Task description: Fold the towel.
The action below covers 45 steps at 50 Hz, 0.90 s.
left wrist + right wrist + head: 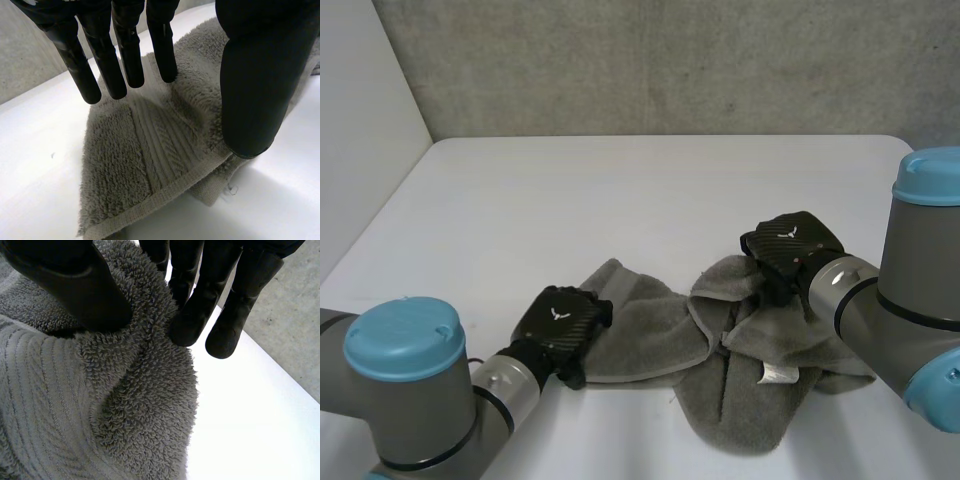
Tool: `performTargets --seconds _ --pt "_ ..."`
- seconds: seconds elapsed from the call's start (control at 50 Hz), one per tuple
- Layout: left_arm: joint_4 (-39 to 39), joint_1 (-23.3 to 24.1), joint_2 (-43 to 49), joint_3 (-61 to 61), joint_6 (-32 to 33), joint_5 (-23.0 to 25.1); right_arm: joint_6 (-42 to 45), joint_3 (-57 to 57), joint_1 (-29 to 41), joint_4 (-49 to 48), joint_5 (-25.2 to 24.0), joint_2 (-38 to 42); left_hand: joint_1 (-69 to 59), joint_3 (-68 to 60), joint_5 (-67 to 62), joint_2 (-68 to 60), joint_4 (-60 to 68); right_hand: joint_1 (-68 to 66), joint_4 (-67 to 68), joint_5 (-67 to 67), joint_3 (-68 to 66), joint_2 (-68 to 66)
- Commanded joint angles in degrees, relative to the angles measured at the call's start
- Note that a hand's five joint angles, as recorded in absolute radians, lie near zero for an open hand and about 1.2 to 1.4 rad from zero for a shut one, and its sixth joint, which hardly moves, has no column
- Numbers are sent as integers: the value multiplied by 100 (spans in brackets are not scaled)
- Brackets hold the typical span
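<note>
White tabletop (620,190) carries the grey towel (650,335), bunched toward six o'clock, its long axis running nine to three. The left hand (560,325) is down straight-fingered at the nine o'clock end. The right hand (790,245) pinches a raised ridge near three. It looks soft, limp and light, best taken by the hemmed corners.
</note>
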State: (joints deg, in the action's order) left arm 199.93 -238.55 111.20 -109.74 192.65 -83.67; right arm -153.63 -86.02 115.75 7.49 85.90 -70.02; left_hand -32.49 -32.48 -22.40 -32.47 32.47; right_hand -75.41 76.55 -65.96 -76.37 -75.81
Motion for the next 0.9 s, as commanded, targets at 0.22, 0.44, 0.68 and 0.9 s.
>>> performTargets --seconds 0.22,0.44,0.68,0.9 --pt "117 10 499 515 -8 0 0 -12 -34 -73 14 6 -4652 -4653 -4661 -4655 4655 -459 345 -404 -363 -419" --pt "213 -25 -741 673 9 -88 70 156 -52 190 23 -573 -4751 -4752 -4760 -4753 4753 -459 345 -404 -363 -419" --pt "-1436 -833 -2788 787 983 0 721 516 -219 2353 -399 -1234 -4751 -4752 -4760 -4753 4753 -459 345 -404 -363 -419" --pt "-1836 -1141 -1719 909 1477 -9 1318 938 -122 2670 -487 -513 -4751 -4752 -4760 -4753 4753 -459 345 -404 -363 -419"
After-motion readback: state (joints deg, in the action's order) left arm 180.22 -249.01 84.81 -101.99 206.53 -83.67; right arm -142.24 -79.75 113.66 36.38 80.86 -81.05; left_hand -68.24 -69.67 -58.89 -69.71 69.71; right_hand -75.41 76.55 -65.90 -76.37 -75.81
